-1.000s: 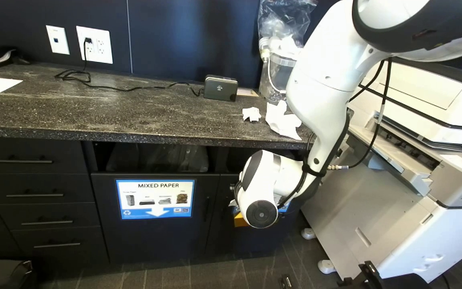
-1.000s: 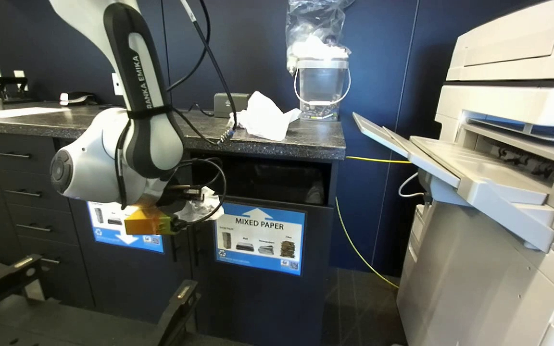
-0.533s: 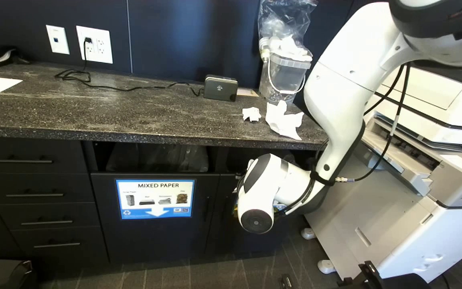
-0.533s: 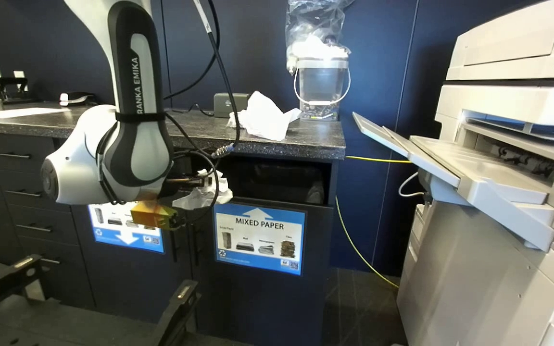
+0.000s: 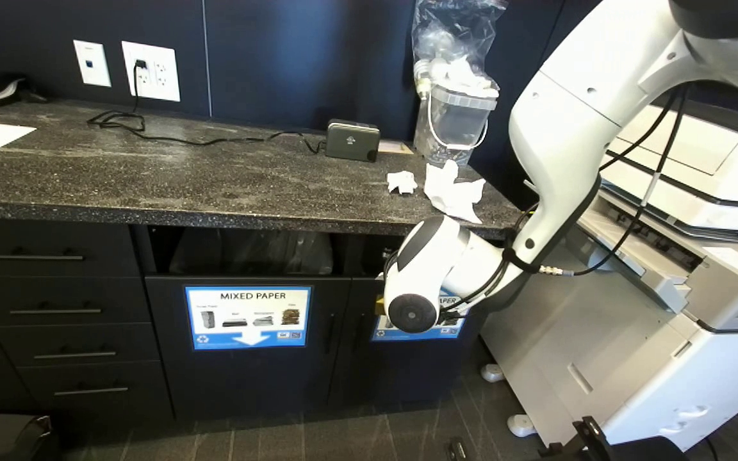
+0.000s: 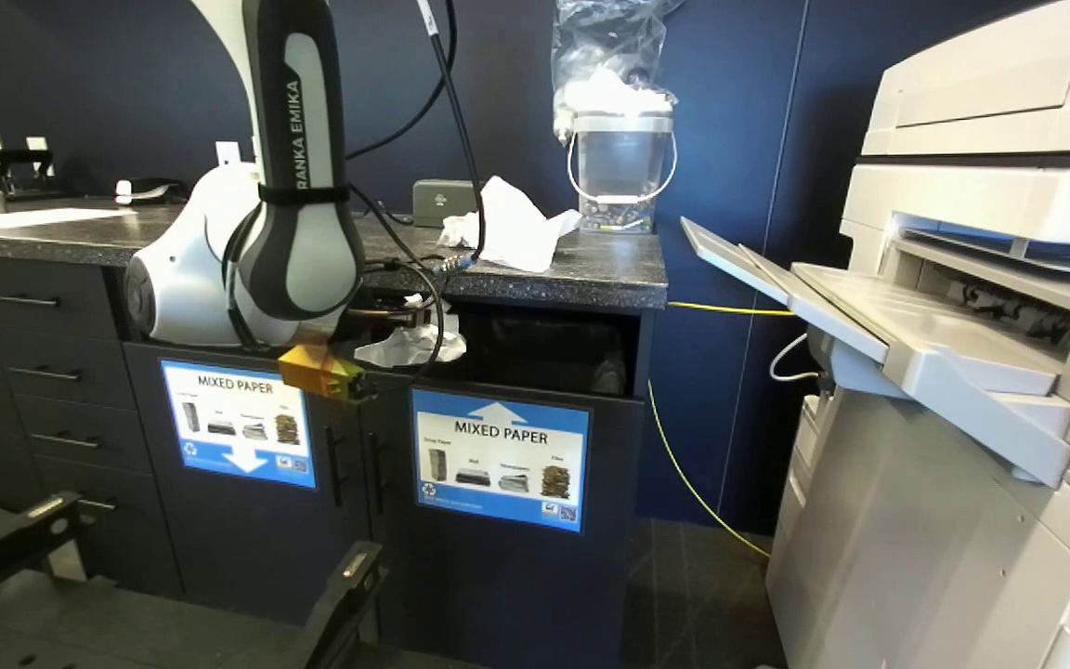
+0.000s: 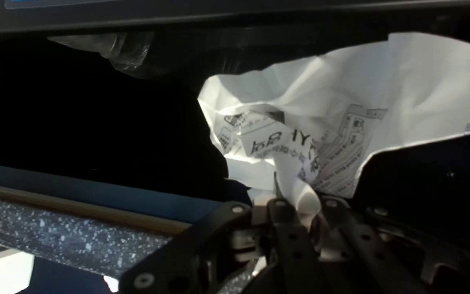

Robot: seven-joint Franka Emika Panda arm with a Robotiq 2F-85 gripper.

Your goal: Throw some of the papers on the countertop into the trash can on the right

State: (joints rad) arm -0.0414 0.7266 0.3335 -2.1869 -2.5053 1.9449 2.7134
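Note:
My gripper (image 7: 300,204) is shut on a crumpled printed white paper (image 7: 333,110). In an exterior view the held paper (image 6: 412,347) is level with the left part of the right-hand bin's opening; I cannot tell whether any of it is inside. That trash can (image 6: 498,585) is a black cabinet bin with a blue-and-white sign (image 6: 502,460), which reads "MIXED PAPER". Two more papers lie on the dark speckled countertop (image 5: 215,179): a small wad (image 5: 401,182) and a larger one (image 5: 452,192). The wrist hides most of the gripper in an exterior view.
The countertop edge (image 7: 63,232) runs just above the opening. A left-hand bin (image 5: 241,378) also carries a "MIXED PAPER" sign. A clear bucket with a plastic bag (image 6: 623,158) and a small black box (image 5: 352,140) stand at the back. A white printer (image 5: 599,358) stands at the right.
The arm has moved up and, in an exterior view, a little right. The held paper has risen from the bin's front to the opening's level. The papers on the countertop have not moved.

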